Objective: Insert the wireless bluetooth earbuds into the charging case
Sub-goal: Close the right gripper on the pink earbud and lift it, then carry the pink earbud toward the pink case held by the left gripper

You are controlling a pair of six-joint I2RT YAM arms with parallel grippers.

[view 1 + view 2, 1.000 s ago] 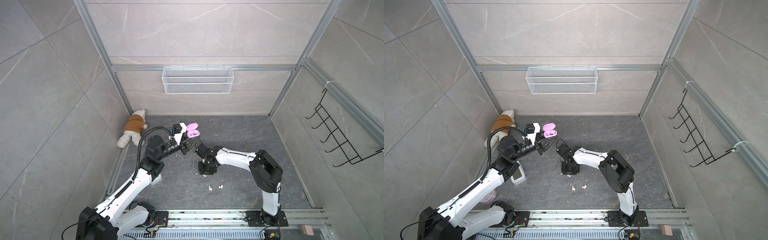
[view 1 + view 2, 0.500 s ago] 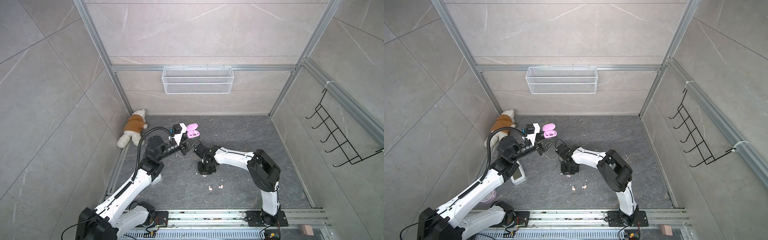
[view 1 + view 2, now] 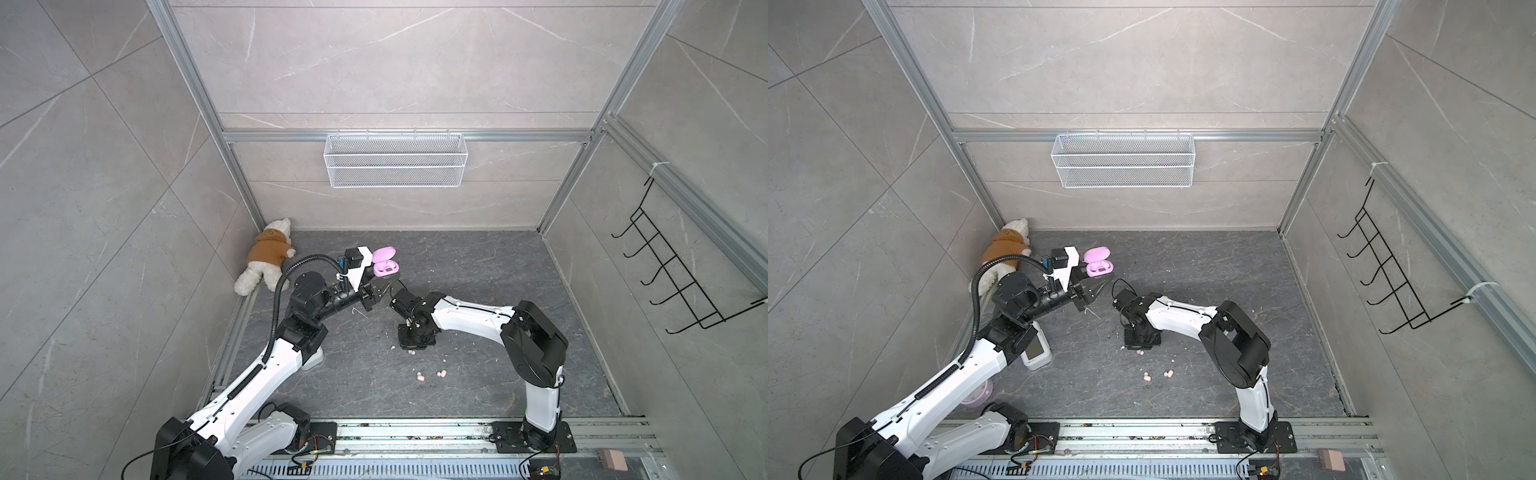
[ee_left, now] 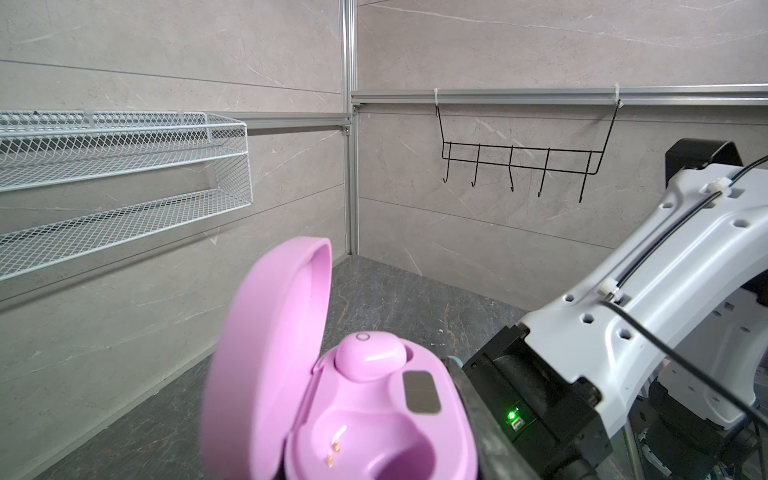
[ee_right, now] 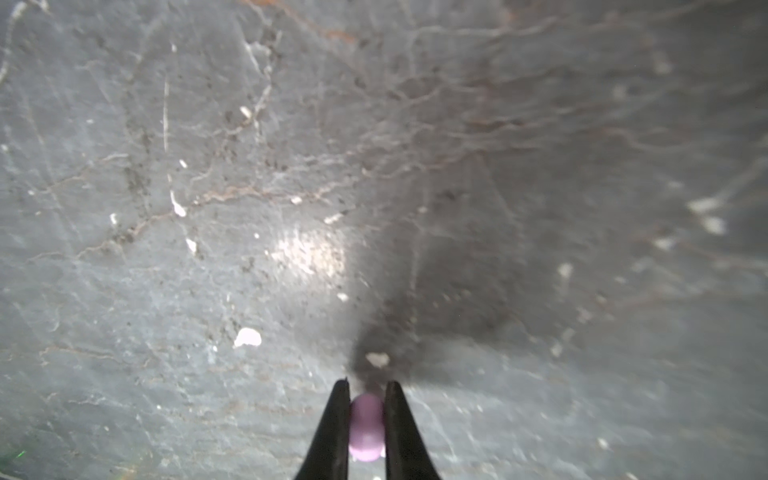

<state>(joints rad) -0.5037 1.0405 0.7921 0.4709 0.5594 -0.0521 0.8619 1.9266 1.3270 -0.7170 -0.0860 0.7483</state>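
While its lid [image 4: 266,332] stands open, the case [image 4: 374,440] holds one earbud [image 4: 370,357].

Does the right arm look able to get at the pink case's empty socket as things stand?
Probably yes. The left pincer holds the charging case up, lid open, its empty socket uncovered beside a seated bud; the right pincer, shut on a lilac earbud near the floor, has nothing in between.

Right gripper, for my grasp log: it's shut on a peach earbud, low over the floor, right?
Not peach: the earbud pinched in the right gripper is lilac-pink, as the right wrist view shows. The rest stands: the gripper is shut on it, low over the floor.
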